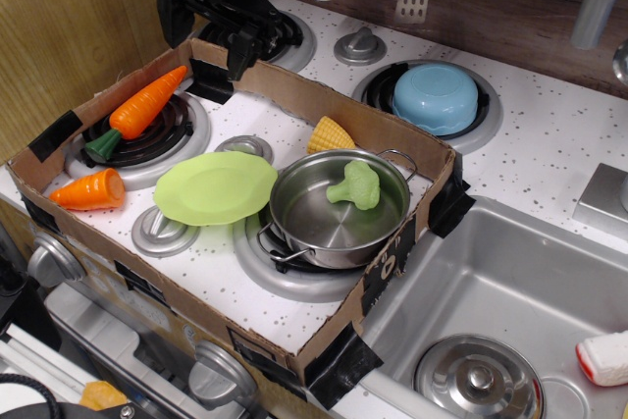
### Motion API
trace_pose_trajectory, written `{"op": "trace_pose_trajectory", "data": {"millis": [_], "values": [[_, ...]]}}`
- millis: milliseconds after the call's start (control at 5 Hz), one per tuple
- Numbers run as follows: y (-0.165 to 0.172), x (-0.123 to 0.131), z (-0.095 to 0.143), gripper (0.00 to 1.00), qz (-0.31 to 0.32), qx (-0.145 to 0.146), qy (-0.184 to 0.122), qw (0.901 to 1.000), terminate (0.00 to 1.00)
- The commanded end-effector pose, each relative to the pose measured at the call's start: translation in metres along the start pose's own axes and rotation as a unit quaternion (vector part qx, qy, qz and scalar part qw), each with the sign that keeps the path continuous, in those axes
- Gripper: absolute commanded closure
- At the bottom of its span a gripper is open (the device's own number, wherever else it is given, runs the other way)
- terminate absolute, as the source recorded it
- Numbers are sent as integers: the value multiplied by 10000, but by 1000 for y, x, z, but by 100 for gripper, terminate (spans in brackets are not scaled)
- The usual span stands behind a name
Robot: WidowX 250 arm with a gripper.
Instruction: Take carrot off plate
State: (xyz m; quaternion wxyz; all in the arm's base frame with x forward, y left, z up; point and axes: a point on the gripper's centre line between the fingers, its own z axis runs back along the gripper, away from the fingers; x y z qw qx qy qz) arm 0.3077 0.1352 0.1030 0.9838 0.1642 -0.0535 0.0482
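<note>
The long orange carrot (142,108) with its dark green cap lies on the black burner at the back left of the cardboard tray, tip pointing up-right. It is off the lime-green plate (216,186), which sits bare in the middle of the tray, touching the steel pot. My black gripper (208,31) hangs above the tray's back wall, up and to the right of the carrot, apart from it. Its jaws look open and hold nothing.
A stubby orange carrot piece (90,189) lies at the tray's left front. The steel pot (294,215) holds a green broccoli (355,184). A yellow corn piece (330,134) sits behind it. The cardboard wall (324,97) rings the stove. A blue bowl (435,97) and the sink (510,282) lie to the right.
</note>
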Motion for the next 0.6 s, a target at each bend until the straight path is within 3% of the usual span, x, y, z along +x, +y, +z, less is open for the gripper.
{"op": "trace_pose_trajectory", "data": {"millis": [0,200,400], "values": [[7,12,13,0,56,55,-230,9997,0],[7,12,13,0,56,55,-230,9997,0],[7,12,13,0,56,55,-230,9997,100]]}}
